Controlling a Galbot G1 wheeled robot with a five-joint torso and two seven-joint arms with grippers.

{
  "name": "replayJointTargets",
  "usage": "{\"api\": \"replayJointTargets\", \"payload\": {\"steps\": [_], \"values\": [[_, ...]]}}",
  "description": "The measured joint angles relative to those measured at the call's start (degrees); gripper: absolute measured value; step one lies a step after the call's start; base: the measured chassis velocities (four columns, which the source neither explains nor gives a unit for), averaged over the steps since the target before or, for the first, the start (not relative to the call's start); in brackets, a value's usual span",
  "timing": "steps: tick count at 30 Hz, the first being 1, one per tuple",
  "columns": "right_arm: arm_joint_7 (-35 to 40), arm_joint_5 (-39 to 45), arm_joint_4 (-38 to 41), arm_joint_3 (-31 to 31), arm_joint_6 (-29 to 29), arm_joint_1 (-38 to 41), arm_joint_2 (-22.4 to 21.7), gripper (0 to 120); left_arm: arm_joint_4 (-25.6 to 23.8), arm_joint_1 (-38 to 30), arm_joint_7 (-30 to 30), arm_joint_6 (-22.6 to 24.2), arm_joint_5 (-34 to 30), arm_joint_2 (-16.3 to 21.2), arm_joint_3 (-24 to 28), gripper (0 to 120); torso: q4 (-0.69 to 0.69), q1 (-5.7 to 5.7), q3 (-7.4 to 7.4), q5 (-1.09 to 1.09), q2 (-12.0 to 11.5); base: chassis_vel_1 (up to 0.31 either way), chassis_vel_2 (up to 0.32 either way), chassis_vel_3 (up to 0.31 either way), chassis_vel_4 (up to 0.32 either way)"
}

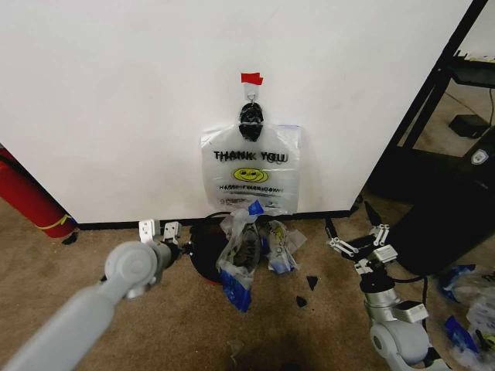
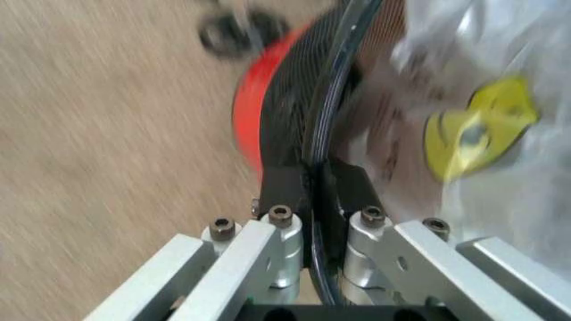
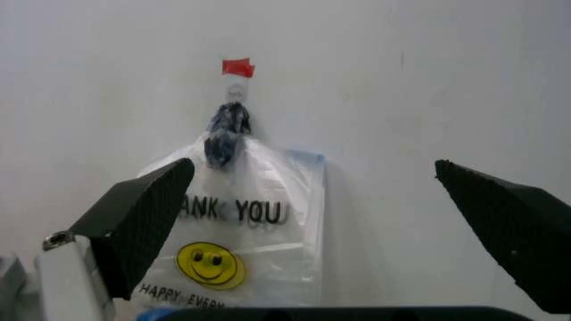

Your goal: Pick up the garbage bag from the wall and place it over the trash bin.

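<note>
Black-padded fingers of the left gripper (image 2: pixel 314 200) are pinched together on the rim of the small round black trash bin (image 2: pixel 285 127) with its red base, low by the white wall (image 1: pixel 116 93). A thin see-through garbage bag (image 1: pixel 246 259) with blue patches is draped over that bin. The right gripper (image 1: pixel 357 232) hovers nearby with fingers spread wide, facing a similar smiley "THANK YOU" bag (image 3: pixel 241 227) hanging from a metal hook under red tape (image 3: pixel 237 66).
</note>
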Motion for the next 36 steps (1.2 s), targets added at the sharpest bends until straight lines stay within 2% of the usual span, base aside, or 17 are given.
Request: {"api": "replayJointTargets", "payload": {"steps": [2, 8, 20, 26, 30, 36], "values": [[0.0, 0.01, -0.23, 0.34, 0.22, -0.3, -0.19, 100, -1.1, 1.41, -1.79, -0.02, -3.39, -1.01, -0.14, 1, -0.03, 0.01, 0.02, -0.04, -0.01, 0.0, 0.0, 0.0, 0.0], [0.01, 0.34, -0.79, 1.9, 1.29, -1.25, -1.02, 100, -3.44, 3.13, -4.88, 0.18, -8.18, -1.29, -0.61, 1, -0.04, 0.02, 0.03, -0.06, -0.02, 0.0, 0.0, 0.0, 0.0], [-0.09, -0.64, -1.3, 1.54, 2.64, -2.34, -0.44, 100, -9.99, -1.31, -9.37, -1.35, -17.13, 3.65, -3.37, 1, -0.01, 0.02, 0.02, 0.0, -0.02, 0.0, 0.0, 0.0, 0.0], [-0.1, -1.56, -0.9, 1.07, 2.69, -2.64, 0.03, 100, -13.86, 1.43, -13.1, -1.53, -22.53, 4.67, -4.42, 1, 0.0, 0.02, 0.02, -0.01, -0.02, 0.0, 0.0, 0.0, 0.0], [-0.1, -2.08, -0.04, 1.11, 2.68, -3.13, 0.17, 100, -16.84, 4.04, -15.68, -1.47, -25.88, 7.19, -4.05, 1, 0.01, 0.02, 0.01, -0.02, -0.02, 0.0, 0.0, 0.0, 0.0], [-0.1, -3.11, 0.39, 1.03, 2.9, -3.8, 1.04, 100, -16.85, 2.82, -17.27, -1.09, -29.95, 8.77, -2.62, 1, -0.01, 0.01, 0.01, -0.01, -0.02, 0.0, 0.0, 0.0, 0.0]]}}
